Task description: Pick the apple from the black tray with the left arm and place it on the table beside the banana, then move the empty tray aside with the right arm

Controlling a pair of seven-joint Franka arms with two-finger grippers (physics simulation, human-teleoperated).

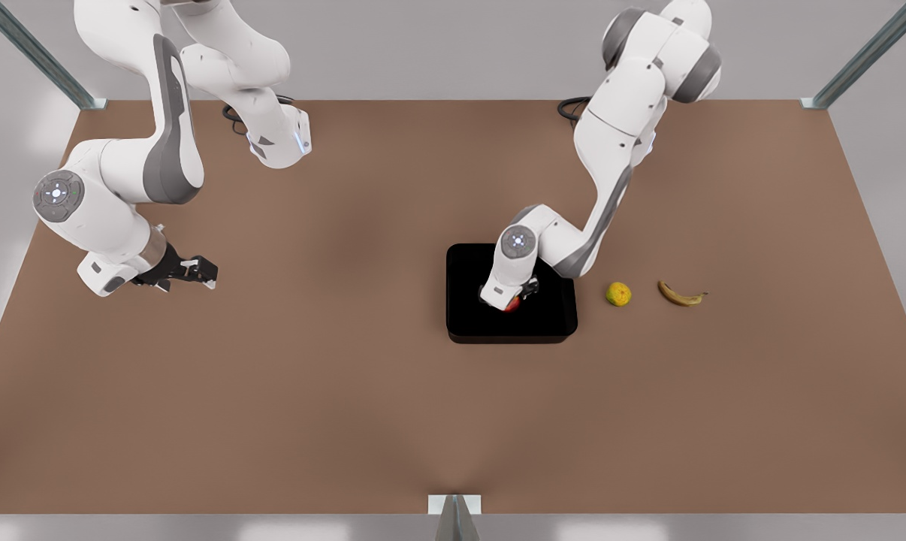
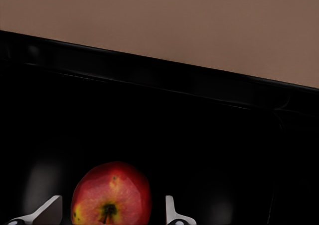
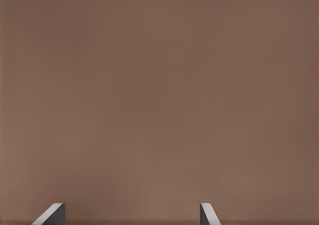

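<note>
Both fingers of my left gripper [image 1: 514, 297] stand open around the apple [image 2: 110, 194] in the black tray [image 1: 468, 315], not yet clamped. Next I judge: close, then lift. My right gripper [image 1: 197, 272] waits open over the table [image 1: 348, 406].

a yellow-green round fruit [image 1: 618, 294] lies by the banana, grey metal posts [image 1: 866, 56] behind.

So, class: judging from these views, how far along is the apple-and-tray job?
Nothing is finished. In hand: the left gripper is open around the apple, which sits in the black tray. Left: placing it by the banana, then shifting the tray with the right gripper, waiting open over the table.
</note>
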